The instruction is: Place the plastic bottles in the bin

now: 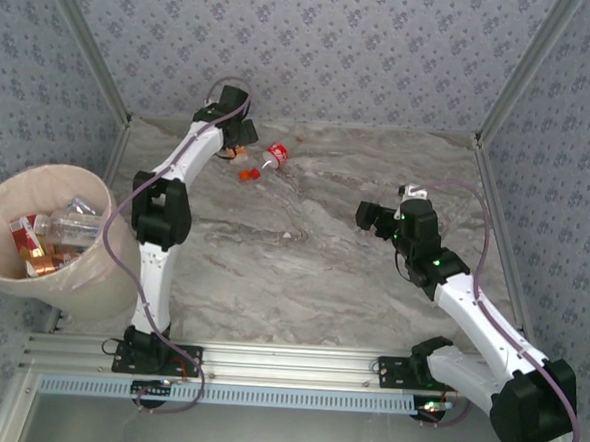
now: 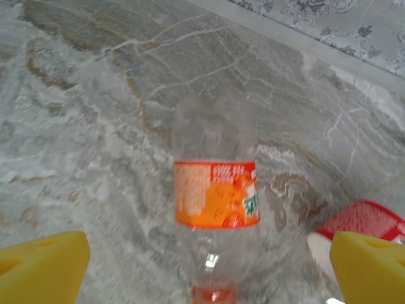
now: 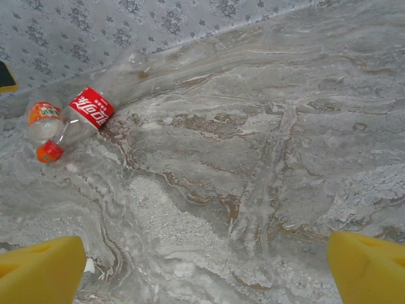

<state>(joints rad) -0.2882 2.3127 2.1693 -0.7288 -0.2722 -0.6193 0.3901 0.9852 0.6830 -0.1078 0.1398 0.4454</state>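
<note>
The step in hand is the pick of the orange-label bottle point(image 2: 216, 202), which lies on the bench point(image 1: 302, 272) at about eleven o'clock, with the red-label bottle point(image 1: 276, 156) close beside it. The left hand point(image 2: 205, 272) hovers over it, jaws wide apart on either side, holding nothing. The right hand point(image 3: 205, 266), near three o'clock, is also wide open and empty. The bin point(image 1: 102, 259) stands at nine o'clock, with bottles inside. Next, I think, the left hand must go lower and close on the label part without pushing the neighbour.
</note>
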